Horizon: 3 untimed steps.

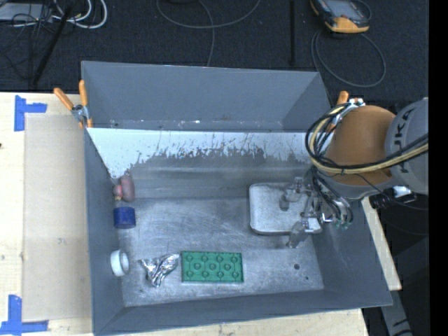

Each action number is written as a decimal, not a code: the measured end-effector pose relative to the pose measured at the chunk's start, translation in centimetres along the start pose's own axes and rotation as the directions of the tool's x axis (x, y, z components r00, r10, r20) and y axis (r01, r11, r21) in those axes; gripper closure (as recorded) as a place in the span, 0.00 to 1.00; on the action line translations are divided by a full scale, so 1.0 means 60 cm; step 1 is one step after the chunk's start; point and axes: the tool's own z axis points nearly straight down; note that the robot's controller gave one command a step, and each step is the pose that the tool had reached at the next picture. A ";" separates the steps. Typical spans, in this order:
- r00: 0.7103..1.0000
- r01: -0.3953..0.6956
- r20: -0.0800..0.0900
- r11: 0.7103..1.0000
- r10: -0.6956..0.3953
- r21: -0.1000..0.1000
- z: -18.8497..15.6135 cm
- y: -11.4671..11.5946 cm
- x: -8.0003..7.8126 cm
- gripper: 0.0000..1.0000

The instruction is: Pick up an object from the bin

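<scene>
Two fingers [287, 200] of the pincer [292, 220] stand spread apart at the right edge of the pale grey pad [266, 208]; better to centre over it, then lower before closing.

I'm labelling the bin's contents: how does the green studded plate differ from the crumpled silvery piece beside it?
The green studded plate is a flat, neat rectangle; the crumpled silvery piece is irregular and wrinkled. The plate is plain green with rows of studs; the crumpled piece is shiny grey-white. The plate is clearly larger. Both lie side by side on the floor of the bin.
</scene>
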 end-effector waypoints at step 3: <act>0.995 0.095 0.004 0.996 -0.095 0.003 0.002 -0.002 -0.003 0.00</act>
